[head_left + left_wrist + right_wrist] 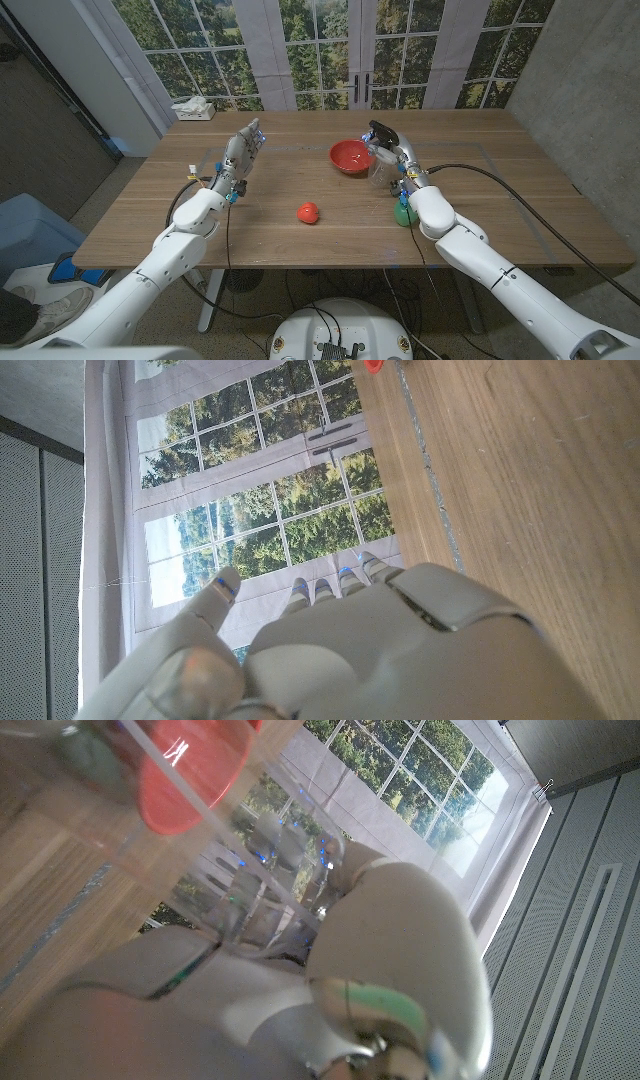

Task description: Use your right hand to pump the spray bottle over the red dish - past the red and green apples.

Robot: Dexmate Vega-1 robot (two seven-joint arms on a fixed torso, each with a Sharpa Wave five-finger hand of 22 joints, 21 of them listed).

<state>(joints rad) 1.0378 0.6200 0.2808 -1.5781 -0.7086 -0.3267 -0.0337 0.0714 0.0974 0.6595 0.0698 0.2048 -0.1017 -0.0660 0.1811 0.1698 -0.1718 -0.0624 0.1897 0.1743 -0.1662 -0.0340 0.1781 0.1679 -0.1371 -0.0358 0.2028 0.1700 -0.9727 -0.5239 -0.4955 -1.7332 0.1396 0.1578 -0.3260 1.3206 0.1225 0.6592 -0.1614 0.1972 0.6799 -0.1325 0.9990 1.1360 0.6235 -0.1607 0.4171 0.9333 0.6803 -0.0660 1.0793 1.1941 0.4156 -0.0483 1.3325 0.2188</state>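
My right hand (398,160) grips a clear spray bottle (383,165) with a black pump head (381,132), held just right of the red dish (351,156) at the table's middle back. In the right wrist view the clear bottle (150,830) fills the space before my right hand (380,950), with the red dish (195,770) seen through it. A red apple (308,212) lies on the table nearer the front. A green apple (403,214) sits partly hidden under my right forearm. My left hand (240,155) is raised over the left side, fingers apart, holding nothing.
A white tissue box (193,109) stands at the back left corner. The wooden table (500,200) has bare room on its right side. Windows run behind the table.
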